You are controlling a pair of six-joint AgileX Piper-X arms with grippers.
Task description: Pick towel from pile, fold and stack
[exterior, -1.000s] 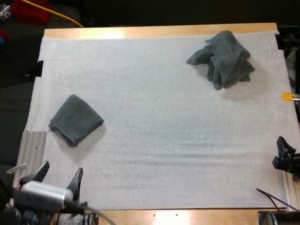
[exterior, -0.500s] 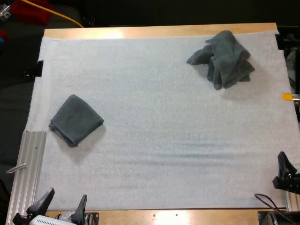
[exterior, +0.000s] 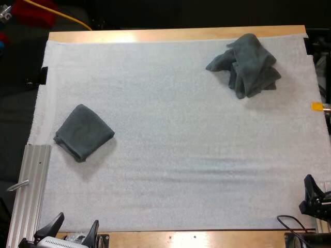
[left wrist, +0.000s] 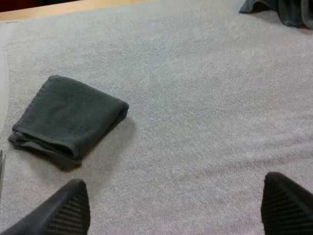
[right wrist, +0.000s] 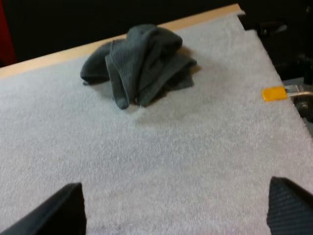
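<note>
A folded dark grey-green towel lies on the left part of the white mat. A crumpled towel of the same colour sits near the mat's far right corner. My left gripper is at the mat's near left edge, open, with nothing between its fingers; the folded towel lies well ahead of it. My right gripper is at the near right edge, open and empty, and the crumpled towel lies far ahead of it.
A grey metal rail runs along the mat's near left side. The wooden table edge borders the mat's far side.
My left gripper has drawn back from beside the rail to the mat's near edge. My right gripper has also pulled back towards the near right corner. Neither towel has moved.
</note>
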